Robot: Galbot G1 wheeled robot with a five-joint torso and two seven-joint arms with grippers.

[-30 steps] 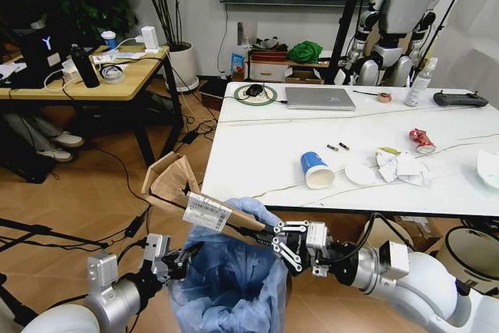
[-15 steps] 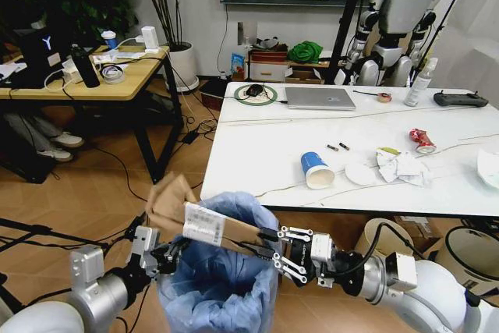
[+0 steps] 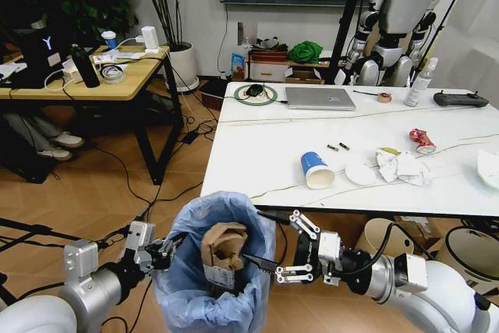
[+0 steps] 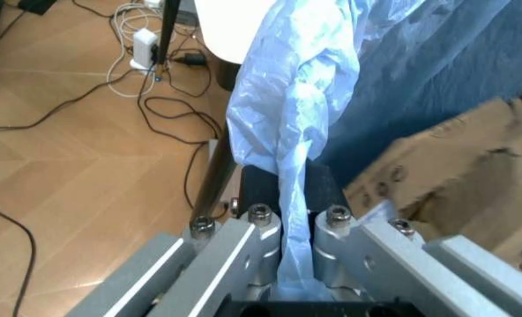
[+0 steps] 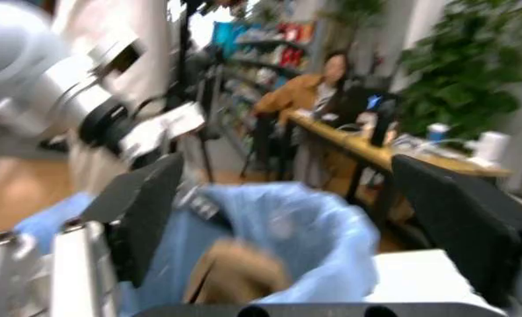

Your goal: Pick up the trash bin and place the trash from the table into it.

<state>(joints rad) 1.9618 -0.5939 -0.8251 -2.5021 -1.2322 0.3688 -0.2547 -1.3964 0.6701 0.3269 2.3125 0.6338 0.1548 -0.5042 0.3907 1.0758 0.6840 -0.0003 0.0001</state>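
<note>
the trash bin [image 3: 210, 271] stands nearest, low in the head view just in front of the table's [image 3: 265, 146] near edge, its body hidden under the crinkled light-blue bag and its base cut off. the folded brown cardboard [image 3: 224, 251] sits upright inside the bin; it carries a small white label, but the print on it is too small to read. the left tool [image 3: 165, 253] reaches in from the lower left, arm nearly level, and is pinched on the bag at the bin's left rim; in the left wrist view a gathered fold of the bag [image 4: 297, 165] runs down between its closed fingers [image 4: 243, 244], with cardboard just beside. the right tool [image 3: 273, 249] comes in from the lower right, forearm level, its fingers spread wide and holding nothing, just beside the bin's right rim. the right wrist view is blurred, though the bin mouth [image 5: 287, 224] shows between the spread fingers [image 5: 147, 198].

farther back on the table lie the blue-white paper cup [image 3: 316, 169] on its side, crumpled white tissues [image 3: 399, 168] and a red crushed wrapper [image 3: 422, 140], well apart from the bin.
</note>
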